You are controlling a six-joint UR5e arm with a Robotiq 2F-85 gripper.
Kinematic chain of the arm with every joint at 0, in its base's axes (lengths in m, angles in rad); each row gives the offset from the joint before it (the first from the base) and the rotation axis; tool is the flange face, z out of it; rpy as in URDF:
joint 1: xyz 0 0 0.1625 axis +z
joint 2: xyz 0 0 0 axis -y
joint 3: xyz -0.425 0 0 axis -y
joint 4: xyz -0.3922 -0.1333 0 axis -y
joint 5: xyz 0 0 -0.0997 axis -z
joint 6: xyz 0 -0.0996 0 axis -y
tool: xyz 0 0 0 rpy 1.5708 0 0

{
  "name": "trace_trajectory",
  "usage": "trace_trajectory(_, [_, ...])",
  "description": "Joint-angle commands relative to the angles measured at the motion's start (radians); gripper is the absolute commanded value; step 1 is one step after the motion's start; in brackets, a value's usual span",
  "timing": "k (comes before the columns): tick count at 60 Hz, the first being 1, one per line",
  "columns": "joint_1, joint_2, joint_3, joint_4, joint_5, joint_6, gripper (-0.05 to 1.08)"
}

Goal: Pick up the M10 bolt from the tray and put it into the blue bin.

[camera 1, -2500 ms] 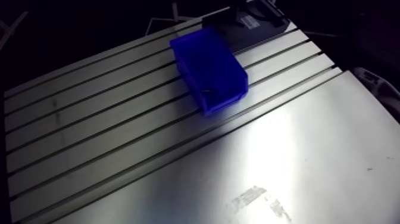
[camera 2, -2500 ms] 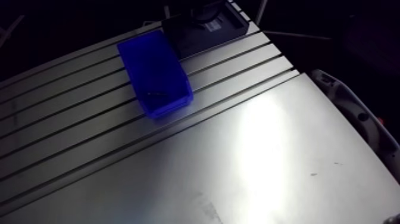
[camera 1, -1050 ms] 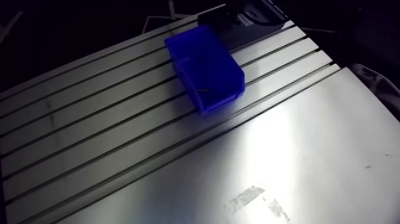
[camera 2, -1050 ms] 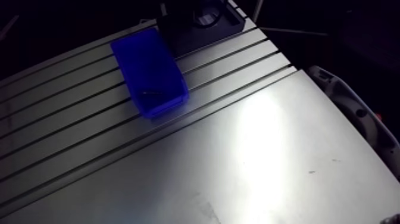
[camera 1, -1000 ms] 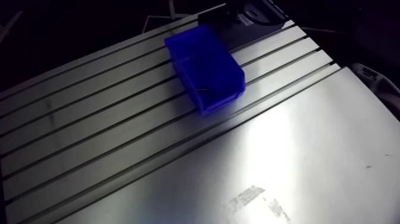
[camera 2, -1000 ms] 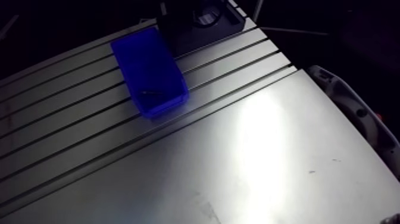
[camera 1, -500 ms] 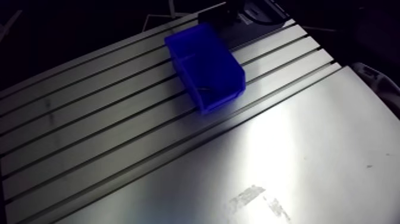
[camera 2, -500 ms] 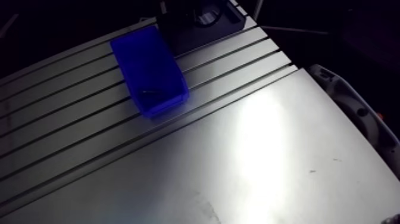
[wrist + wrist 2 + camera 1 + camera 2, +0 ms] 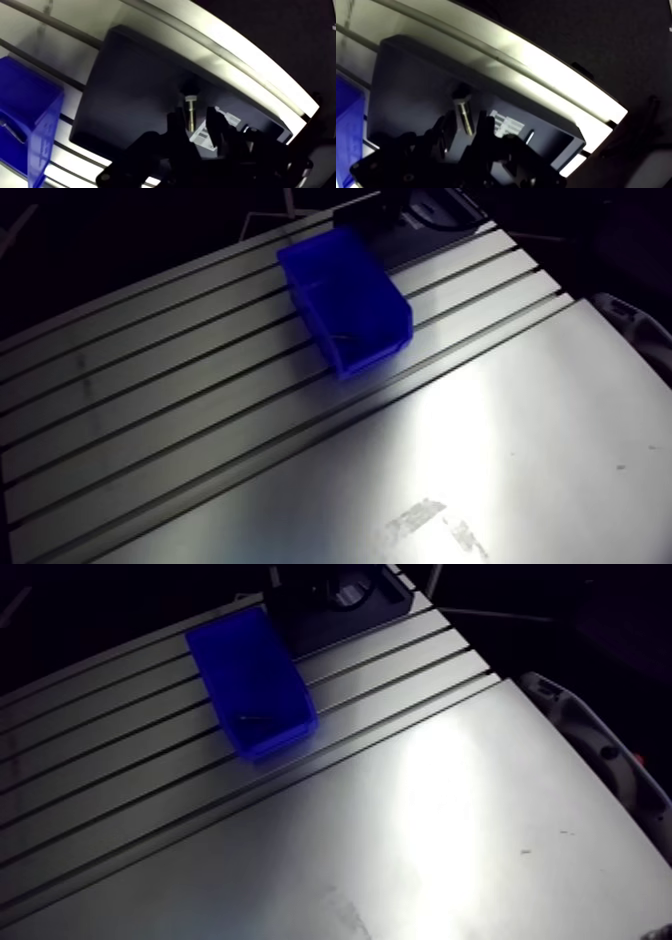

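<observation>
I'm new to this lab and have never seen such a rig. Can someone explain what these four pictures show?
This is one robot arm working at a slotted metal table. Two pictures come from a camera high on the arm, looking down over the table. The other two come from a camera on the wrist, looking past the gripper.

On the table stand a blue bin and, next to it, a black tray. In the wrist view a bolt lies in the tray between the gripper's two fingers. They stand apart on either side of it and have not closed, so nothing is held yet. A small dark item lies in the bin; I cannot tell what it is.
</observation>
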Motion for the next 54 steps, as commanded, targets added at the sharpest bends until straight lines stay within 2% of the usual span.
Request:
trace_trajectory(1, [0.0, 0.0, 0.001, -0.001, 0.0, 0.0, 0.63])
trace_trajectory(33, [0.002, 0.006, 0.004, -0.002, 0.0, 0.0, 0.66])
trace_trajectory(35, [0.002, 0.006, 0.002, -0.002, 0.0, 0.0, 0.69])
trace_trajectory(54, [0.002, 0.006, 0.002, -0.007, -0.002, -0.002, 0.73])
